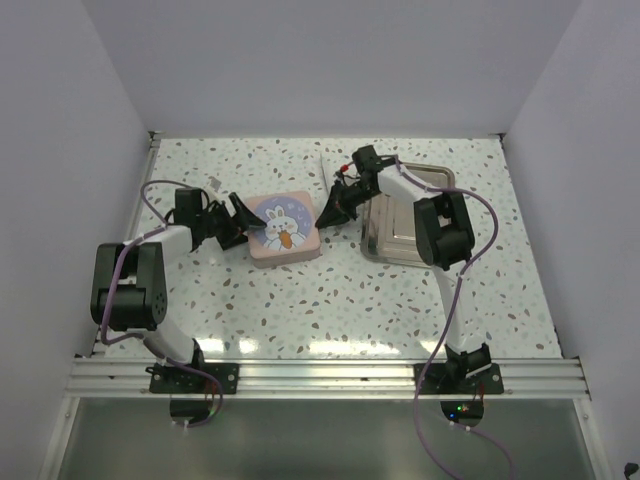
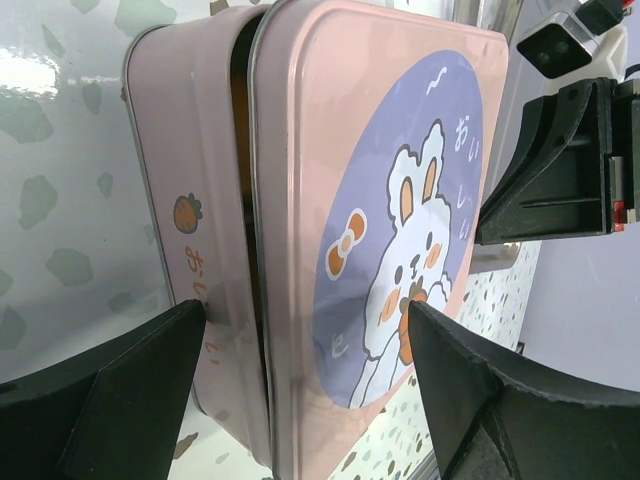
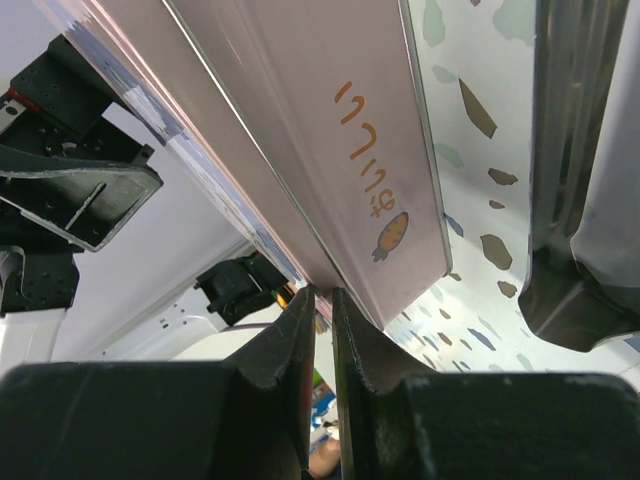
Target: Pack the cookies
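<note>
Pink tin (image 2: 300, 250): the lid (image 2: 385, 200) carries a purple oval with a white rabbit and small white Japanese characters, "おいしい", running along the oval's edge beside the rabbit's ears. The tin's side wall (image 3: 330, 130) carries orange Japanese characters next to a small orange carrot mark (image 3: 392, 232); they read "おいしい" in the right wrist view.
</note>
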